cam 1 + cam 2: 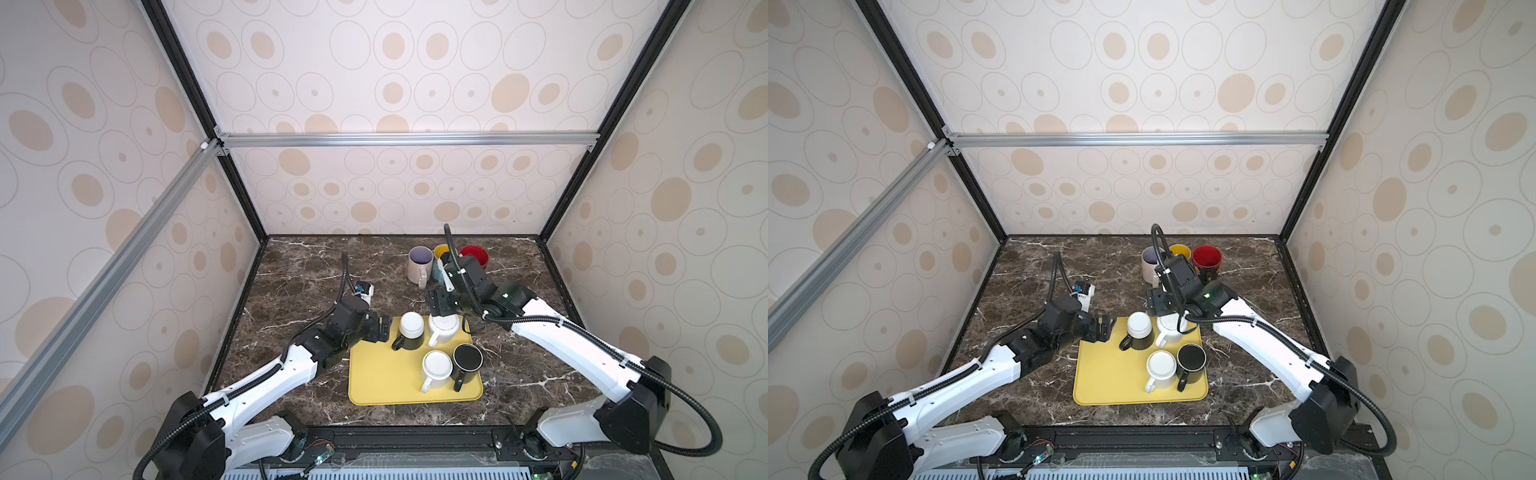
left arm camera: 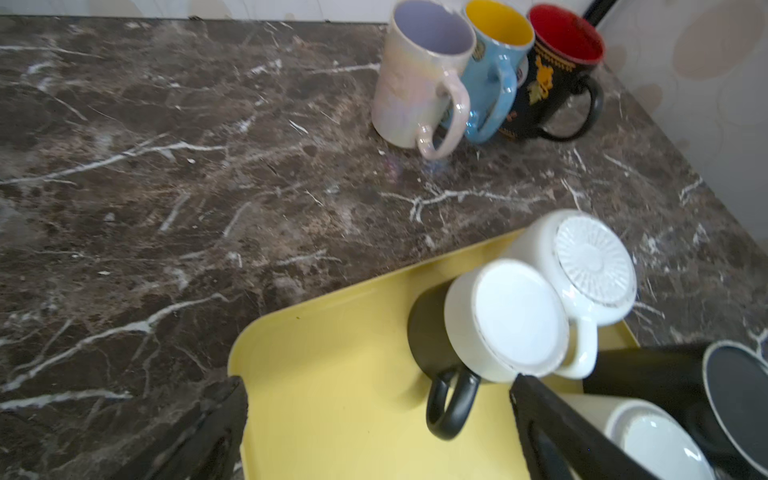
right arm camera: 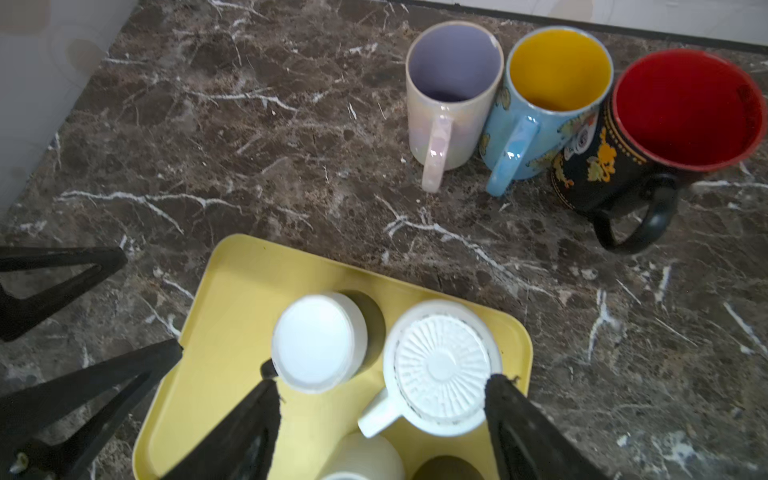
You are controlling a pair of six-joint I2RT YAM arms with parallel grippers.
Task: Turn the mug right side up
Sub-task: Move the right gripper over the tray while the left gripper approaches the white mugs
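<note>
Readable text, brands, numbers: none. White mug (image 3: 442,365), lower centre of frame: raised marks on ribbed base, too blurred to read.

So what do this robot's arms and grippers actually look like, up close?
Both arms match: the left arm and right arm have smooth white shell links joined by black joint housings. A black ribbed cable runs along each, clipped on with white ties. The left gripper and right gripper are black, with tapering, open-framed triangular fingers. A small green light glows on a right-arm joint.
</note>
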